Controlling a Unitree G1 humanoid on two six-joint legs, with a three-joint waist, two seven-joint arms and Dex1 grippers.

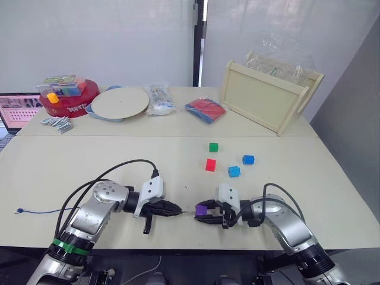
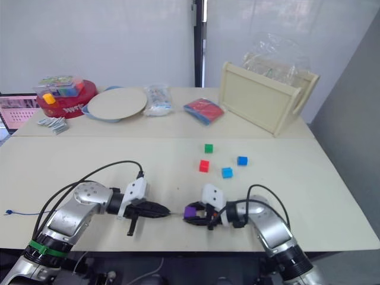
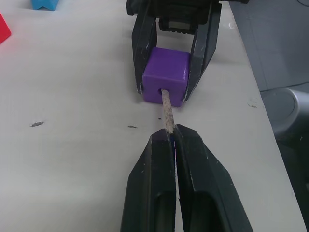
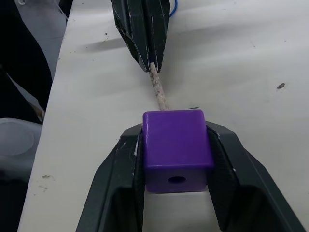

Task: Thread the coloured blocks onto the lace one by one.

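Observation:
Near the table's front edge my right gripper is shut on a purple block. Facing it, my left gripper is shut on the lace, whose pale stiff tip enters the hole in the block's near face. The lace's thin blue cord runs back to a knotted end at the far left of the table. A green block, a red block and two blue blocks lie loose on the table beyond my right gripper.
At the back stand a wooden tray on its side, a red and blue packet, a clear bag, a round plate, and a red tub with a box of pieces on top. A laptop sits far left.

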